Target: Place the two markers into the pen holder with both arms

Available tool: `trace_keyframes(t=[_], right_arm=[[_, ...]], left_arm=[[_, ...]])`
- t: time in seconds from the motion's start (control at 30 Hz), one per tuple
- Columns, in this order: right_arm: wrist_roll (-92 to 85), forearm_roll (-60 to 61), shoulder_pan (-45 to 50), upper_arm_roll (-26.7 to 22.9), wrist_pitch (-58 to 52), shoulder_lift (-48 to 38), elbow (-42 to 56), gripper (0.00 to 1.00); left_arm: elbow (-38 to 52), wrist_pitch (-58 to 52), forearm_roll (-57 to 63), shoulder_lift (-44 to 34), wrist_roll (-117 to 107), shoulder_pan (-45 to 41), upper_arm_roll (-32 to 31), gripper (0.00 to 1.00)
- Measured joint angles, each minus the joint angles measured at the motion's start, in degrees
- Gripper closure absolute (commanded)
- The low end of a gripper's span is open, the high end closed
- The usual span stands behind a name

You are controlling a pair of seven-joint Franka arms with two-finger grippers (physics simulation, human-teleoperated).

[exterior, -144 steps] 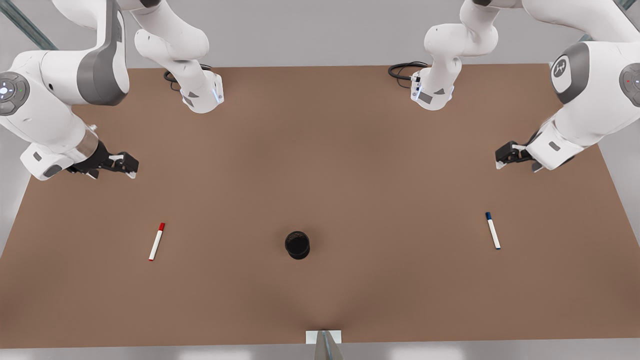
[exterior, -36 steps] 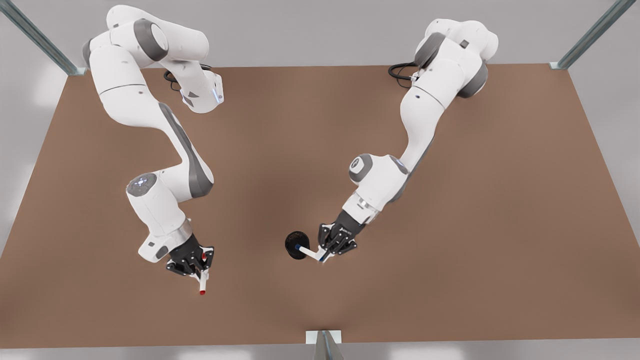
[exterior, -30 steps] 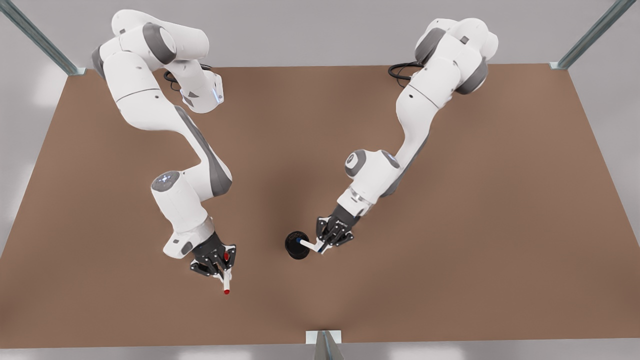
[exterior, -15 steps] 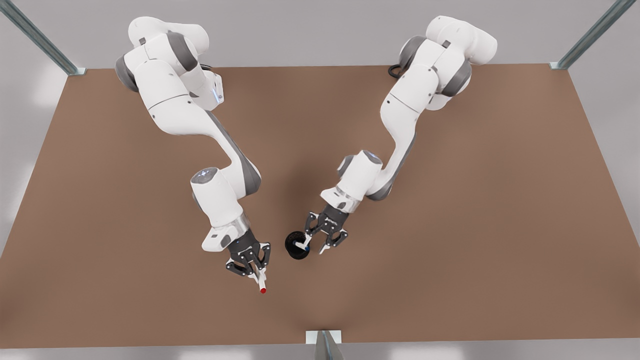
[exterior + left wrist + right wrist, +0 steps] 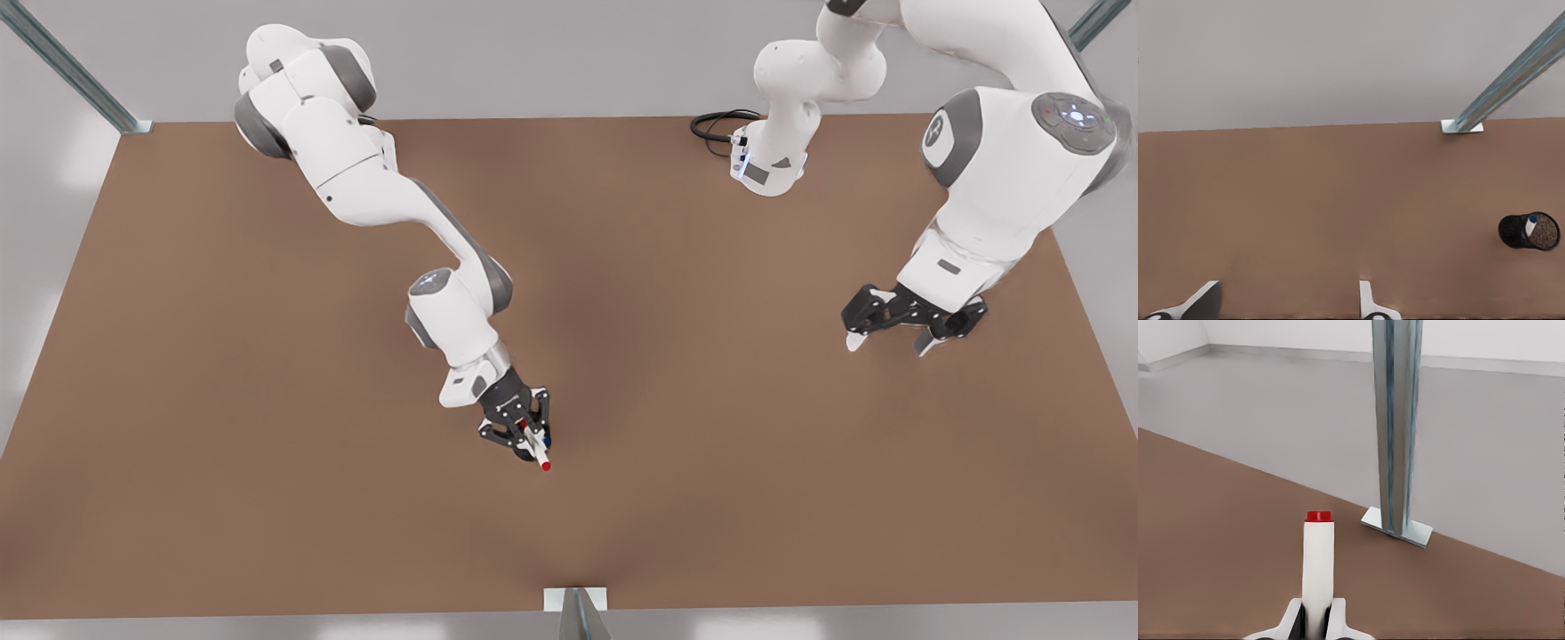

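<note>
My right gripper [image 5: 526, 434] hangs near the table's middle in the front view, shut on the red-capped marker [image 5: 538, 449]. The marker's white barrel and red end [image 5: 1319, 567] stick out past the fingers [image 5: 1338, 623]. In the front view the pen holder is hidden beneath that gripper. The left wrist view has the black pen holder [image 5: 1510, 230] far off, with the blue-capped marker [image 5: 1531, 221] standing inside it. My left gripper [image 5: 889, 342] waits open and empty, raised at the front view's right, its fingertips [image 5: 1368, 300] spread wide.
A metal post on a white foot plate [image 5: 576, 603] stands at the brown table's near edge. It also appears as a post [image 5: 1397, 420] in the right wrist view. Both arm bases and a black cable [image 5: 716, 124] sit at the far edge.
The left gripper let go of the blue marker into the holder, then pulled up and away to the front view's right. The right gripper carried the red marker rightward over the holder.
</note>
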Motion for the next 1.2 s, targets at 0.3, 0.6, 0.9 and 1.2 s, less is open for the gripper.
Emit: trace_keyframes(t=[0.3, 0.6, 0.9, 1.2], right_arm=[[2.67, -0.97, -0.21, -0.45, 5.41, 0.09, -2.25, 0.79], [4.34, -6.1, -0.32, -2.55, 7.81, 1.18, -3.33, 0.79], [5.38, -7.37, 0.38, -2.93, 12.54, 3.82, -2.29, 0.79], [6.01, -7.44, 3.6, -6.54, 15.82, 6.45, -2.1, 0.78]], left_arm=[[-0.23, -12.04, 1.08, 3.05, -0.48, 0.11, 0.84, 0.0], [-0.16, -14.5, 1.12, 4.09, -0.78, 0.12, 0.86, 0.0], [-0.16, -14.98, 1.17, 4.62, -0.91, 0.21, 0.86, 0.0], [-0.16, -15.09, 1.02, 5.11, -0.96, 0.19, 0.86, 0.0]])
